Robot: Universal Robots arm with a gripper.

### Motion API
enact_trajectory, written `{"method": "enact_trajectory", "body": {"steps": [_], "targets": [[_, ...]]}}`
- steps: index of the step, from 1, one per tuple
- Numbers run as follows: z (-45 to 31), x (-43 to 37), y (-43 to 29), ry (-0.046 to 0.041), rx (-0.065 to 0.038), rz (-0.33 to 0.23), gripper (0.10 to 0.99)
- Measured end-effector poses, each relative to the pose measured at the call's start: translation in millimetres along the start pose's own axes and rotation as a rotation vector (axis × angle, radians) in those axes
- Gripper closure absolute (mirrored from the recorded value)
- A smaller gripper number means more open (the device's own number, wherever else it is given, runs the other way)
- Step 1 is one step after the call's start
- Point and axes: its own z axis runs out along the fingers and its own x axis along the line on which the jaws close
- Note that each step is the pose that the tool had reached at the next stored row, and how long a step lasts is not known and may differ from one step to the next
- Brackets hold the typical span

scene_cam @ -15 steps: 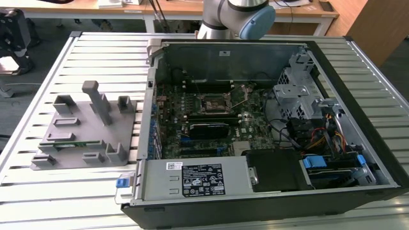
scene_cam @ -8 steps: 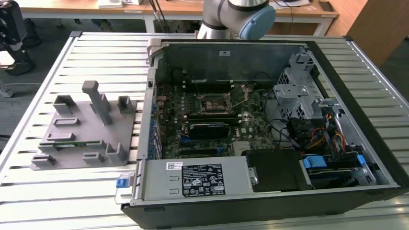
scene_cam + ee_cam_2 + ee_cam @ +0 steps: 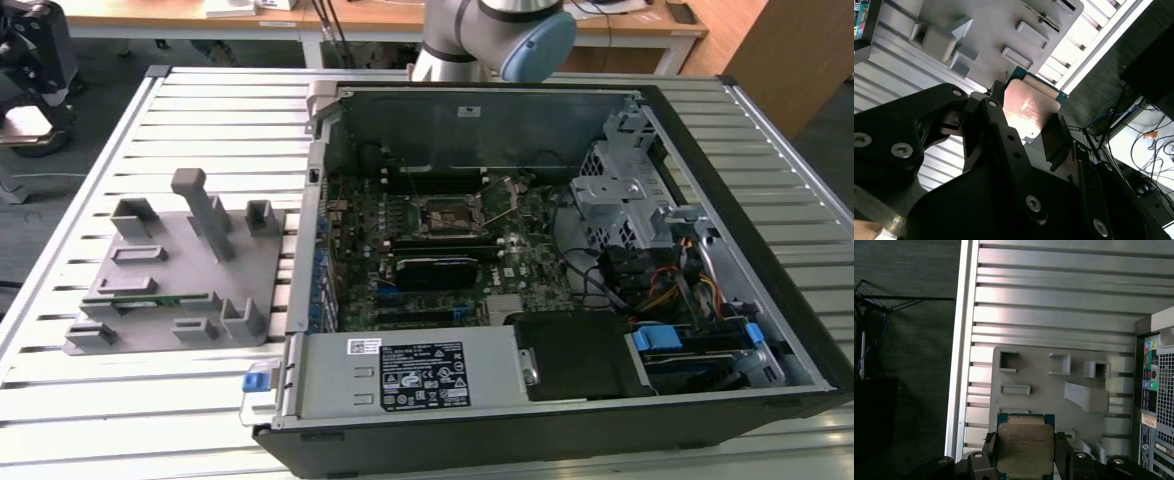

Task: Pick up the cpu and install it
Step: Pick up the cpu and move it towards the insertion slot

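**Cpu Clamped and Aloft Over the Holder Tray**

Small flat square cpu (image 3: 1023,440), silvery-grey metal top on a thin green rim, pinched on two opposite edges by the black two-fingered gripper (image 3: 1028,114). Jaws spread wide on the chip, one dark finger (image 3: 1061,452) at each side, top face clear between them in both wrist views. Carried in the air, resting on nothing, above the pale grey moulded holder tray (image 3: 167,270) near the exterior view's left edge of the slatted metal table (image 3: 214,110). Narrow green memory stick (image 3: 144,300) lodged in a slot of that tray. Open black computer case (image 3: 561,435) across the table's middle and the exterior view's right. Square black-framed socket (image 3: 447,215) on the motherboard inside, well apart from the tray. Grey-and-blue arm (image 3: 487,30) at the table's far edge.

Likely trouble from here:
- Slipping or twisting in so thin an edge grip, owing to smooth metal and little contact.
- Reaching the socket tilted or turned the wrong way, and so bending its fine contacts.
- Brushing the case wall or the loose cables, for want of room inside.
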Motion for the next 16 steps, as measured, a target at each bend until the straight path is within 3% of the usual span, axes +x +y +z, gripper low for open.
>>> {"method": "enact_trajectory", "body": {"steps": [16], "targets": [[-0.6, -20.0, -1.1, 0.0001, 0.000, 0.000, 0.545]]}}
